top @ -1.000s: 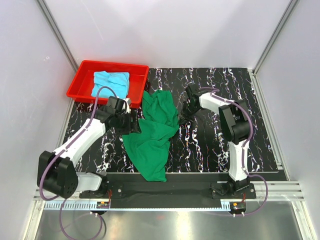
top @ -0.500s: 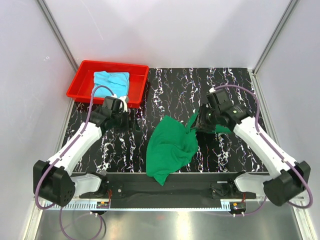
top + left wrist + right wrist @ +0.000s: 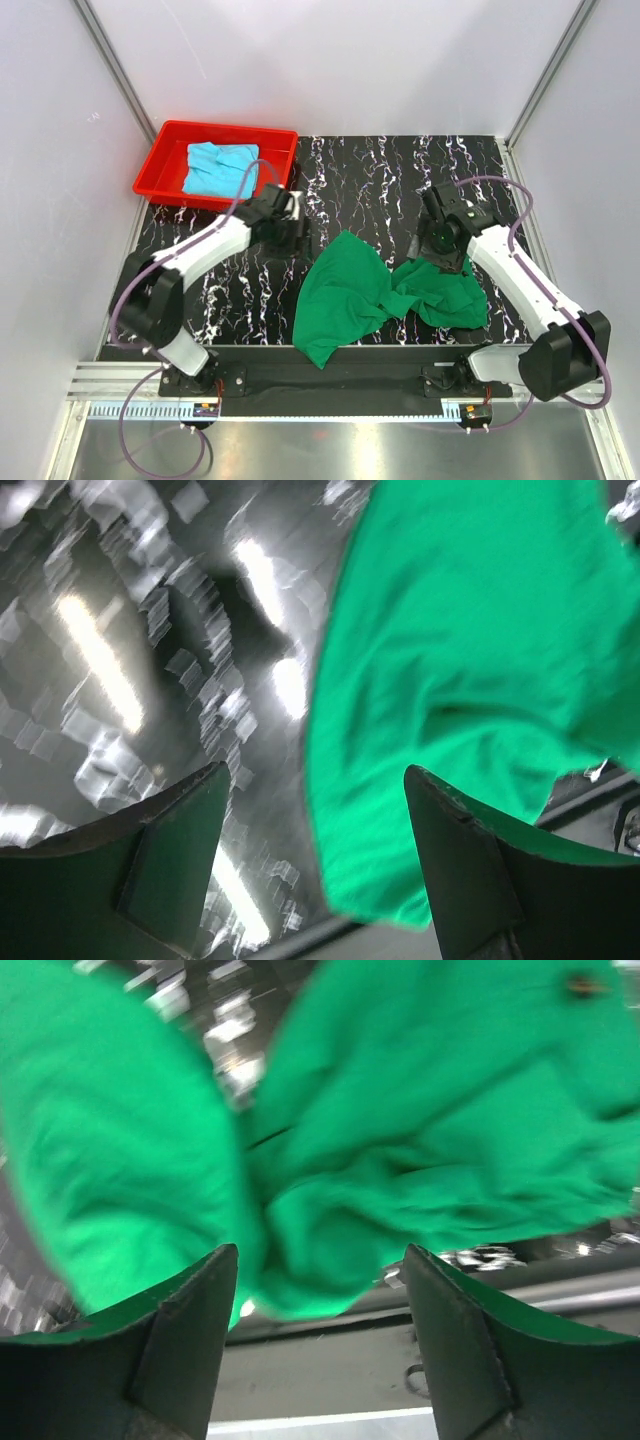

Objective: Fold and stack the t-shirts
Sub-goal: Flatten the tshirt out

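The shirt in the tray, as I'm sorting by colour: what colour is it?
The shirt is plain light cyan-blue; the top view shows it best.

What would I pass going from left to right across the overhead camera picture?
red tray with the light blue t-shirt lying in it → left hand → dark green t-shirt

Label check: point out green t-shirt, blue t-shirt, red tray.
green t-shirt (image 3: 345,295), top external view, middle of its left part
blue t-shirt (image 3: 220,168), top external view, centre of the cloth
red tray (image 3: 230,126), top external view, far rim
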Motion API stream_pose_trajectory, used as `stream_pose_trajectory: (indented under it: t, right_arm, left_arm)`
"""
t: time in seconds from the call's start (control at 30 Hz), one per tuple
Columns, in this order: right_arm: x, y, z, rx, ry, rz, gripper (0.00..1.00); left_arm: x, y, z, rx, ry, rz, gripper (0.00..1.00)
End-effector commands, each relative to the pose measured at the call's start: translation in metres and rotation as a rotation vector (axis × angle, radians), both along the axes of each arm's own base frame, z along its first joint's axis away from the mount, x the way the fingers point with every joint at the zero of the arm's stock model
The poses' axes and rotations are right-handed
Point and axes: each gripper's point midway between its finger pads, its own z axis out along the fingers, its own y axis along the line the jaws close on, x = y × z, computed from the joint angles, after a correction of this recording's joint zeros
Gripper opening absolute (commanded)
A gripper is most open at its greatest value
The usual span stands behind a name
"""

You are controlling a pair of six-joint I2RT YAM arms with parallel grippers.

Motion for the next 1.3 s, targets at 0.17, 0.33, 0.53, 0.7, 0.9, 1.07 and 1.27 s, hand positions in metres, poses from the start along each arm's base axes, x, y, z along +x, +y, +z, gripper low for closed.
stream_pose_trajectory:
  t: [0.17,0.33,0.53,0.7,0.9,1.07,1.27]
  right_arm:
    - [-0.009,-0.071,-0.038,-0.089,0.111,-0.223,0.89]
    - [-0.02,-0.075,-0.064,0.004,0.2,-0.288,0.87]
    - [-0.02,-0.077,-0.078,0.063,0.222,-0.322,0.77]
    - [-0.024,-0.056,-0.1,0.186,0.26,-0.331,0.77]
    - [-0.024,-0.042,-0.112,0.273,0.268,-0.357,0.67]
    - [0.001,-0.053,-0.088,0.221,0.199,-0.37,0.1]
    - [0.07,-0.077,-0.002,0.119,-0.017,-0.385,0.0]
  left_arm:
    - [0.067,-0.084,-0.009,0.041,-0.187,-0.028,0.8]
    - [0.075,-0.101,-0.053,0.184,-0.128,-0.028,0.8]
    - [0.071,-0.103,-0.083,0.206,-0.073,-0.035,0.74]
    - [0.062,-0.116,-0.096,0.164,0.0,-0.082,0.51]
    - [0.061,-0.115,-0.078,0.157,-0.021,-0.125,0.0]
    - [0.069,-0.099,0.0,0.117,-0.161,-0.103,0.0]
    - [0.107,-0.043,0.126,0.055,-0.42,0.066,0.0]
